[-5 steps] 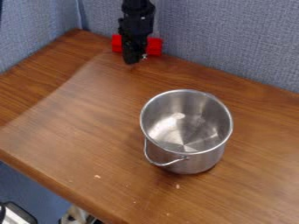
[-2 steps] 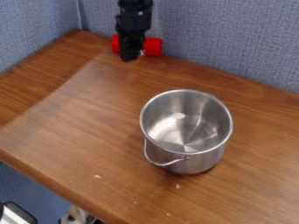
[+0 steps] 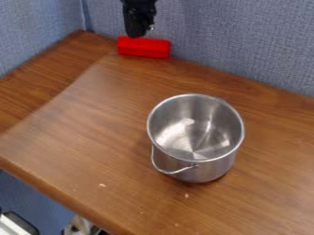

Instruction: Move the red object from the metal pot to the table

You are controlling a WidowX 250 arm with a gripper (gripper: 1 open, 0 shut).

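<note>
So the small bright red rectangular block lies flat on the brown wood-grain table near the far edge, well apart from the empty shiny steel pot. Black gripper hangs just above it, jaws closed, holding nothing.

The block near the table's far edge was bright red. The table was brown with a darker wood grain and a faint gloss. The pot was shiny silver steel, its inside mirroring pale grey. The gripper was black. The wall behind was blue-grey cloth.
</note>
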